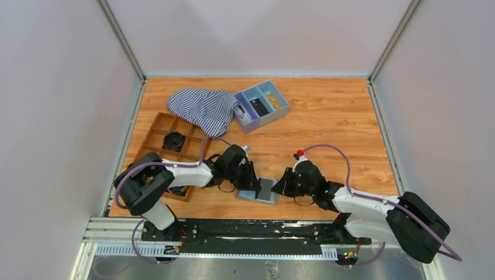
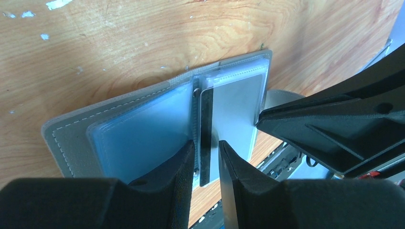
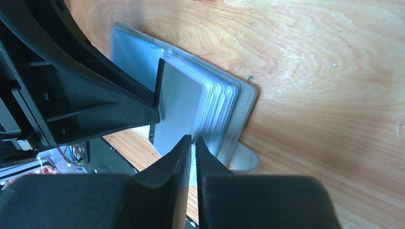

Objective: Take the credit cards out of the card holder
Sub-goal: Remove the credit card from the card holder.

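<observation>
The grey card holder [image 1: 267, 191] lies open on the wooden table near its front edge, between the two grippers. Its pale blue pockets [image 2: 138, 136] show in the left wrist view. A grey credit card [image 2: 236, 114] with a dark stripe lies on the right-hand pockets and sticks out towards the holder's middle fold. My left gripper [image 2: 206, 160] is narrowly open, its fingers astride the card's striped edge. My right gripper [image 3: 193, 143] is shut on the card's [image 3: 179, 102] opposite edge, next to the holder's grey cover [image 3: 246, 102].
A blue three-compartment tray [image 1: 262, 105] and a striped cloth [image 1: 201, 108] lie at the back. A brown wooden divider tray [image 1: 157, 125] holding a black object [image 1: 173, 140] lies at the left. The black rail [image 1: 233, 227] runs just past the table's front edge.
</observation>
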You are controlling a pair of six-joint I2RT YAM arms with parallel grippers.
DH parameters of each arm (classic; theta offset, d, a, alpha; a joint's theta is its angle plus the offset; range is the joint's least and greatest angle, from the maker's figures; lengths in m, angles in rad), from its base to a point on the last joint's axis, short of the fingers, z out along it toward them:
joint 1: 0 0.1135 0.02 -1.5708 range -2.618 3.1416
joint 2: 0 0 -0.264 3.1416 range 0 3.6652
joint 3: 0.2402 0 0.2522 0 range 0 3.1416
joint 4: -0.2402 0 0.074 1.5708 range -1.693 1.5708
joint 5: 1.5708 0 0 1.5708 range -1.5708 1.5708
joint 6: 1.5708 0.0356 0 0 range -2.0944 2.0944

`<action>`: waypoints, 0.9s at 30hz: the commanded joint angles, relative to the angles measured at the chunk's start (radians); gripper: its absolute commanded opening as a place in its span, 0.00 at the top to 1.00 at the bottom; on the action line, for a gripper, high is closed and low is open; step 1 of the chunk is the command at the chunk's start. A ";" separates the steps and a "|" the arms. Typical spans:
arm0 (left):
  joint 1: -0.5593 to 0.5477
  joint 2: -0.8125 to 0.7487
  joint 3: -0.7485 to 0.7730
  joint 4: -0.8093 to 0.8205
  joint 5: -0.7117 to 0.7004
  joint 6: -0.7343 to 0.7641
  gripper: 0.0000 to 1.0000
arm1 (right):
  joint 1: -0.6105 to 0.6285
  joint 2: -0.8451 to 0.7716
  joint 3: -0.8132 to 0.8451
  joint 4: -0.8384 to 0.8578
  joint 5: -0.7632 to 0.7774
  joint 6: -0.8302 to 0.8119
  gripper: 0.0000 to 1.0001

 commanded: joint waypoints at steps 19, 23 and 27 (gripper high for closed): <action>0.019 -0.009 -0.029 0.089 0.059 -0.008 1.00 | 0.003 0.070 -0.005 0.037 -0.010 0.001 0.90; 0.030 -0.048 -0.047 0.089 0.054 -0.006 1.00 | 0.003 0.069 -0.014 0.023 0.004 0.003 0.90; 0.046 -0.079 -0.077 0.089 0.043 -0.007 1.00 | 0.003 0.066 -0.020 0.019 0.014 0.007 0.90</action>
